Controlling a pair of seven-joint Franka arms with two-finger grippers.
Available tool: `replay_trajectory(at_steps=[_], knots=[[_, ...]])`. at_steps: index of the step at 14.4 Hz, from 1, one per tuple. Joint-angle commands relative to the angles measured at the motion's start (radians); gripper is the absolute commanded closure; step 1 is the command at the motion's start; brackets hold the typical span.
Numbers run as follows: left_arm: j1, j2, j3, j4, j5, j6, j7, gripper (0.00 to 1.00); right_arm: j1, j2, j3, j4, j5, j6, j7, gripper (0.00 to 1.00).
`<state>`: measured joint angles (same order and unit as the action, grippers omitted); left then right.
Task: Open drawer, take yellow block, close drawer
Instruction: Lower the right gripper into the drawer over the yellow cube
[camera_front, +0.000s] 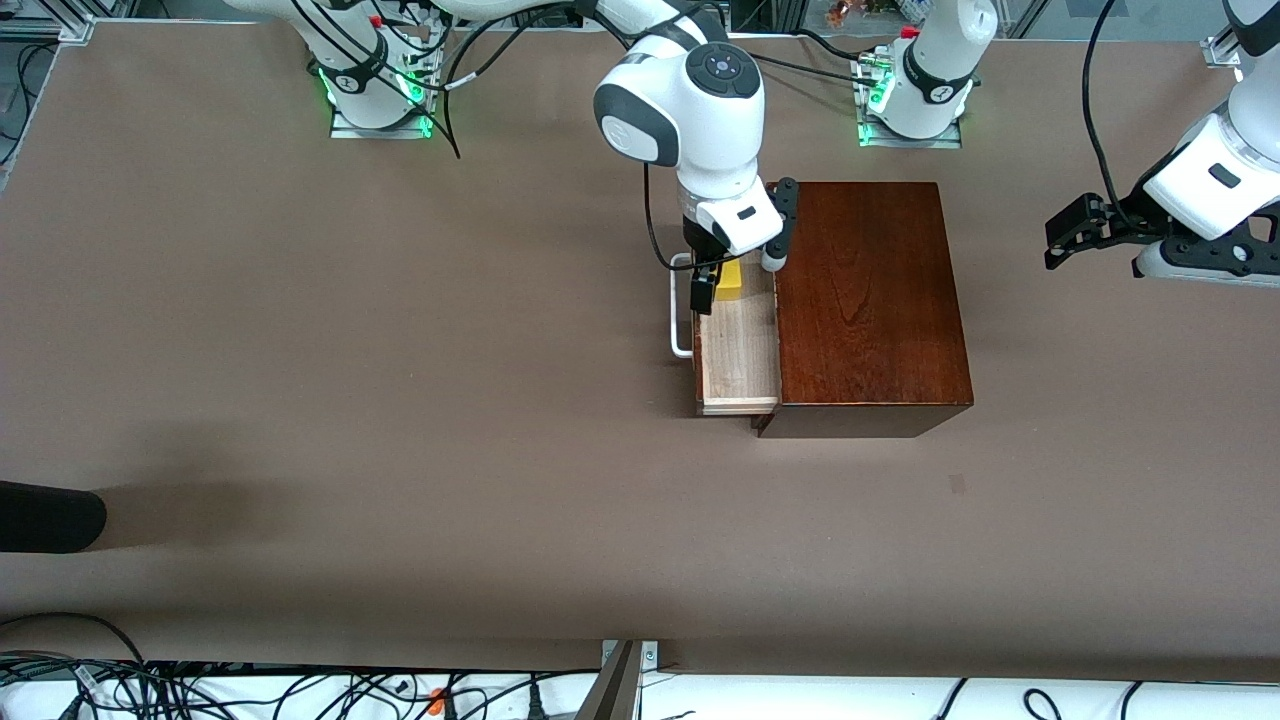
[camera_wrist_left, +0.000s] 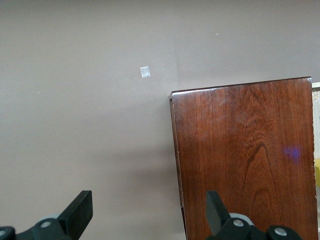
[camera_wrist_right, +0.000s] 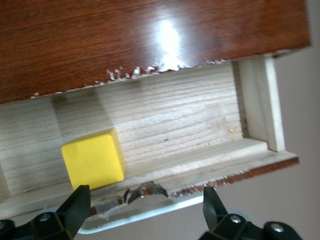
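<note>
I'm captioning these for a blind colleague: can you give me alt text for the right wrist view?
A yellow block sits on the pale wood floor of the open drawer, pulled out from under a glossy dark-brown box. The right gripper hovers open over the drawer's front edge and white handle, one finger just by the block.

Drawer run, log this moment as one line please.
drawer: open | yellow block: in drawer, not gripped | right end effector: open, over drawer | left end effector: open, waiting at left arm's end of table
</note>
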<state>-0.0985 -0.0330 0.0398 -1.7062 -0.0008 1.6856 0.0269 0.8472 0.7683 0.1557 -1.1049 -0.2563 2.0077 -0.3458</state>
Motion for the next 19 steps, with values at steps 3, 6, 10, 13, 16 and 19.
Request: replay_trajectory(at_steps=[3,6,10,13,16,19], knots=[[0.006,-0.010,0.019,0.002,-0.005,-0.018,0.041,0.00,0.030,0.048,-0.007,0.042,-0.017,0.022,-0.068,0.00],[0.006,-0.010,0.019,0.002,-0.005,-0.026,0.042,0.00,0.038,0.069,-0.007,0.042,-0.017,0.039,-0.065,0.00],[0.006,-0.007,0.019,0.000,-0.005,-0.030,0.042,0.00,0.064,0.077,-0.008,0.040,-0.017,0.032,-0.055,0.00],[0.006,-0.007,0.019,0.002,-0.007,-0.044,0.044,0.00,0.070,0.085,-0.008,0.039,-0.015,0.036,-0.053,0.00],[0.006,-0.005,0.019,0.002,-0.007,-0.046,0.044,0.00,0.070,0.106,-0.008,0.039,-0.015,0.043,-0.052,0.00],[0.006,-0.005,0.019,0.002,-0.007,-0.049,0.044,0.00,0.069,0.108,-0.010,0.039,-0.015,0.043,-0.053,0.00]])
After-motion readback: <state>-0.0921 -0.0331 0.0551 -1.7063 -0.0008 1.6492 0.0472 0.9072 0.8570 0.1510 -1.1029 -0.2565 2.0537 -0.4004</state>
